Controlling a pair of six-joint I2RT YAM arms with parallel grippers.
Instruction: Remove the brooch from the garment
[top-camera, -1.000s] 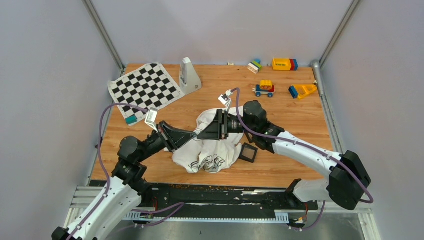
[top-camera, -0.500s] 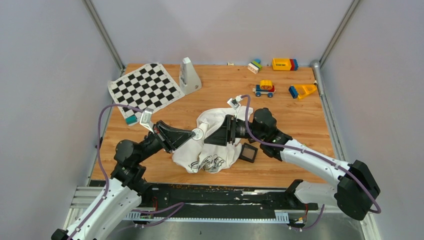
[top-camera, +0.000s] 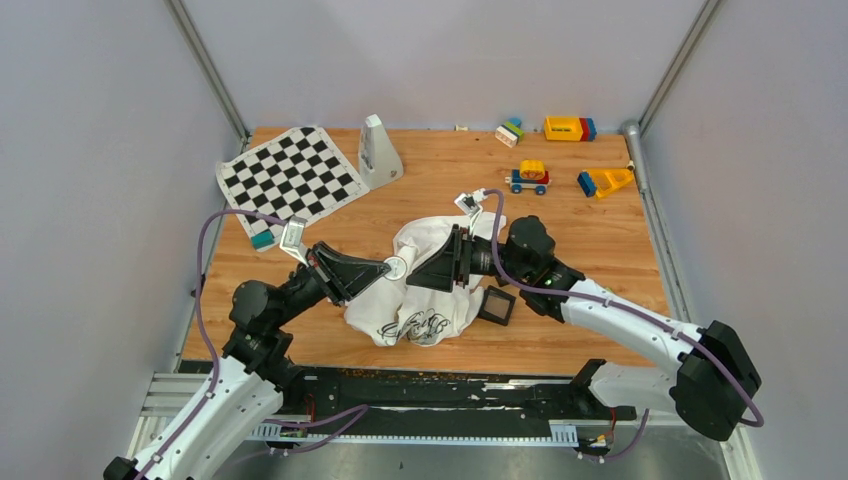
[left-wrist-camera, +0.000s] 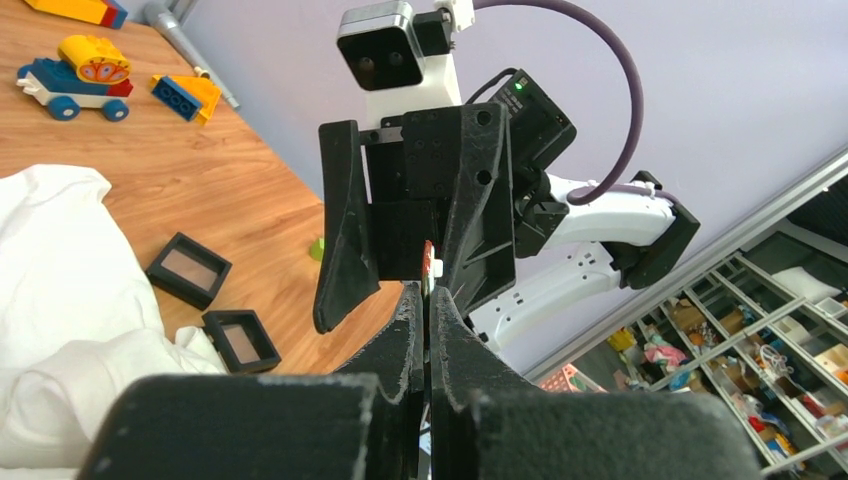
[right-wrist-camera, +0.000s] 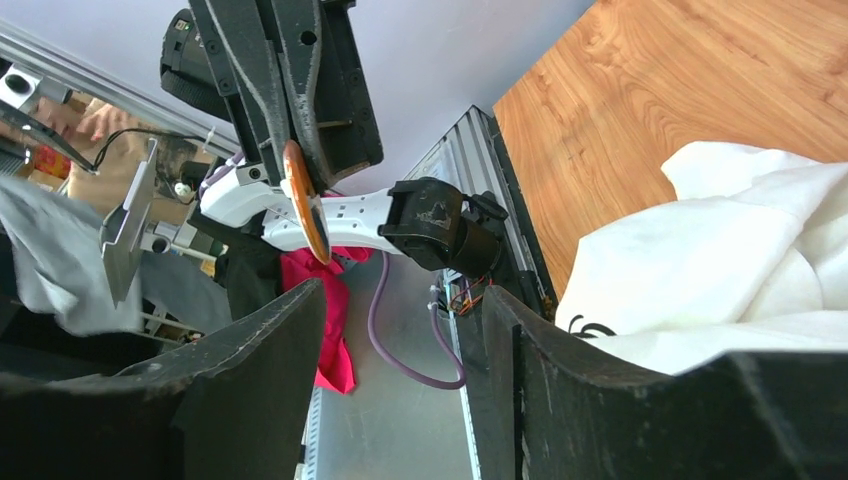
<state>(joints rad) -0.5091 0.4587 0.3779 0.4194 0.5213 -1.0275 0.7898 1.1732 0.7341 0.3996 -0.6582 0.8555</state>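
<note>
Right wrist: brooch (right-wrist-camera: 304, 201) edge-on, near-upright.

White links (top-camera: 620, 320), blk joints (top-camera: 700, 370) — purple cables (left-wrist-camera: 632, 95); L claw (left-wrist-camera: 425, 295), R claw (right-wrist-camera: 405, 290) blk.

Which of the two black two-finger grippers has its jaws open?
The right gripper: its jaws stand wide apart, whereas the left gripper is pinched shut on the small golden-brown metallic brooch.
</note>
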